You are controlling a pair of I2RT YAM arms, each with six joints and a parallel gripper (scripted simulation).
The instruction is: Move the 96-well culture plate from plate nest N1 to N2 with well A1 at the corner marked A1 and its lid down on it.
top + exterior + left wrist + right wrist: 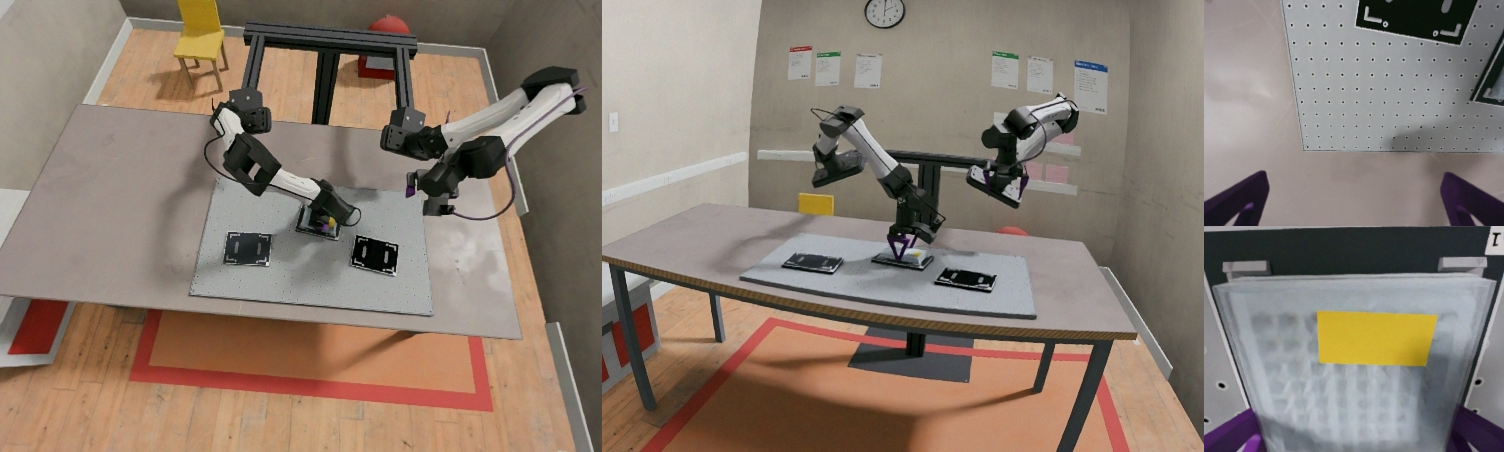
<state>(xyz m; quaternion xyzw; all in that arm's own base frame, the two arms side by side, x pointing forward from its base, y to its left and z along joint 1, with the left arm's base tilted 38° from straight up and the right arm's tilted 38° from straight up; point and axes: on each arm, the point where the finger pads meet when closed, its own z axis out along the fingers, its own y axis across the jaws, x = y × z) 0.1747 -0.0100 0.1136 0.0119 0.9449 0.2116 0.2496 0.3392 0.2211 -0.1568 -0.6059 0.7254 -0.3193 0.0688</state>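
Culture plate [311, 230] [918, 262] [1354, 396]: translucent, lidded, yellow label [331, 222] [917, 254] [1376, 338] (off-centre). Right end effector [321, 225] [905, 253] [1356, 431]: clamped on plate. Left end effector [431, 200] [1005, 190] [1353, 192]: fingers apart.

A yellow label [917, 254] [1376, 338] marks the clear lid [1269, 306]; the claw's fingers [899, 246] are purple.
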